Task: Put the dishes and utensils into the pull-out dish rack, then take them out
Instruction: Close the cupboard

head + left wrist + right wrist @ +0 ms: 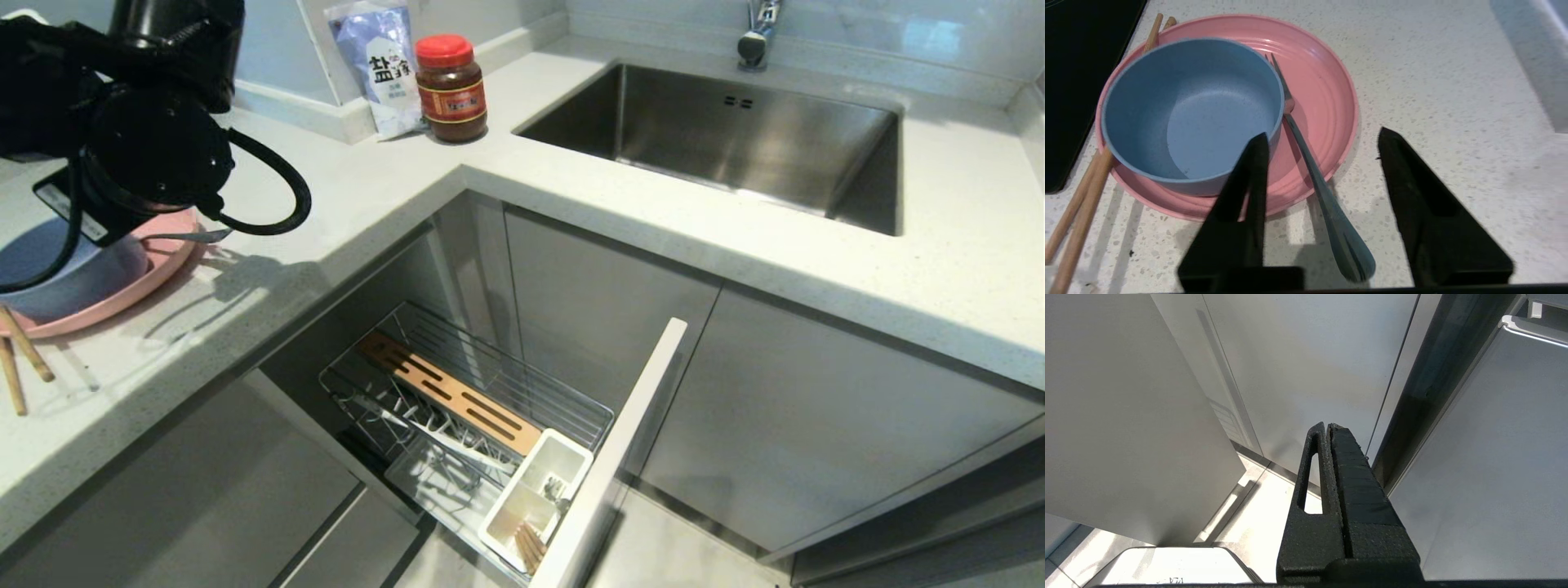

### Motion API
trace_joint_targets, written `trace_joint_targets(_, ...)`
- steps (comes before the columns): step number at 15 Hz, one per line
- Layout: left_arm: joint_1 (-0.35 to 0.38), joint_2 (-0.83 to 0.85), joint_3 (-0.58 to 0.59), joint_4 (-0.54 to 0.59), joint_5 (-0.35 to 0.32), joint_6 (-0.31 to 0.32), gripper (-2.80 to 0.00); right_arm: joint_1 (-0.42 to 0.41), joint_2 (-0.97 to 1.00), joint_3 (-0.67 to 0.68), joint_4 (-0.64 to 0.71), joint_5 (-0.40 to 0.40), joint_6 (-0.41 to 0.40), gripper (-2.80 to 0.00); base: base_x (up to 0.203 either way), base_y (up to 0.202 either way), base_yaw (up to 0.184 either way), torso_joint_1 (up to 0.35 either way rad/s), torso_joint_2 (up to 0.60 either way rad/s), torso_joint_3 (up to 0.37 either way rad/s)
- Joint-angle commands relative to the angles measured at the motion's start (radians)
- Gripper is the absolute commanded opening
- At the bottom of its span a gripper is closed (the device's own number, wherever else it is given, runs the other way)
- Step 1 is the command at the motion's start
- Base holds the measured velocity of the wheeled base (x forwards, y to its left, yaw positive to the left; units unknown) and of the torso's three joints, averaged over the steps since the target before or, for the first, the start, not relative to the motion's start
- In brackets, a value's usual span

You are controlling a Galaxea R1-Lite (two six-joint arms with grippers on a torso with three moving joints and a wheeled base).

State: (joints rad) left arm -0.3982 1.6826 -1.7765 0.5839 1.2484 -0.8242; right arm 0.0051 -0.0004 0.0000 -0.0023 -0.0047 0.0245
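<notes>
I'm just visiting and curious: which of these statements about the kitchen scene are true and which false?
1. The blue bowl sits on the pink plate. True.
2. The left gripper clamps the fork. False: its jaws stand open, nothing held.
3. The dish rack is pulled out. True.
4. The sink holds dishes. False: no dishes show in it.
5. The right gripper is shut. True.
</notes>
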Motion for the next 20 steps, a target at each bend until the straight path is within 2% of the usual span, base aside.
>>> trace_joint_targets(1, -0.016, -0.046, -0.003, 0.002, -0.004, 0.004, -2.80, 0.000, -0.004, 0.002, -0.001, 0.000, 0.000, -2.80, 0.000, 0.000, 0.000, 0.000, 0.00, 0.000)
trace_joint_targets(3, -0.028, -0.062, -0.004, 0.004, -0.051, 0.007, -2.80, 0.001, -0.004, 0.002, 0.000, 0.000, 0.000, -2.80, 0.000, 0.000, 0.000, 0.000, 0.00, 0.000)
trace_joint_targets(5, -0.031, -0.087, -0.004, 0.004, -0.143, 0.031, -2.80, 0.001, -0.004, 0.002, 0.000, 0.000, 0.000, -2.80, 0.000, 0.000, 0.000, 0.000, 0.00, 0.000)
trace_joint_targets(6, -0.031, -0.102, -0.002, 0.004, -0.218, 0.041, -2.80, 0.000, -0.004, 0.002, -0.001, 0.000, 0.000, -2.80, 0.000, 0.000, 0.000, 0.000, 0.00, 0.000)
trace_joint_targets(9, -0.031, -0.138, 0.017, 0.007, -0.500, 0.065, -2.80, 0.001, -0.004, 0.002, -0.001, 0.000, 0.000, -2.80, 0.000, 0.000, 0.000, 0.000, 0.00, 0.000)
trace_joint_targets(11, -0.035, -0.143, 0.039, 0.012, -0.719, 0.068, -2.80, 0.001, -0.004, 0.002, 0.000, 0.000, 0.000, -2.80, 0.000, 0.000, 0.000, 0.000, 0.00, 0.000)
trace_joint_targets(12, -0.052, -0.150, 0.056, 0.012, -0.809, 0.067, -2.80, 0.000, -0.003, 0.002, -0.001, 0.000, 0.000, -2.80, 0.000, 0.000, 0.000, 0.000, 0.00, 0.000)
trace_joint_targets(13, -0.088, -0.158, 0.073, 0.014, -0.865, 0.062, -2.80, 0.001, -0.004, 0.002, -0.001, 0.000, 0.000, -2.80, 0.000, 0.000, 0.000, 0.000, 0.00, 0.000)
trace_joint_targets(15, -0.184, -0.170, 0.105, 0.034, -0.921, 0.038, -2.80, 0.001, -0.004, 0.002, -0.001, 0.000, 0.000, -2.80, 0.000, 0.000, 0.000, 0.000, 0.00, 0.000)
trace_joint_targets(20, -0.408, -0.160, 0.189, 0.068, -0.960, -0.025, -2.80, 0.000, -0.004, 0.002, -0.001, 0.000, 0.000, -2.80, 0.000, 0.000, 0.000, 0.000, 0.00, 0.000)
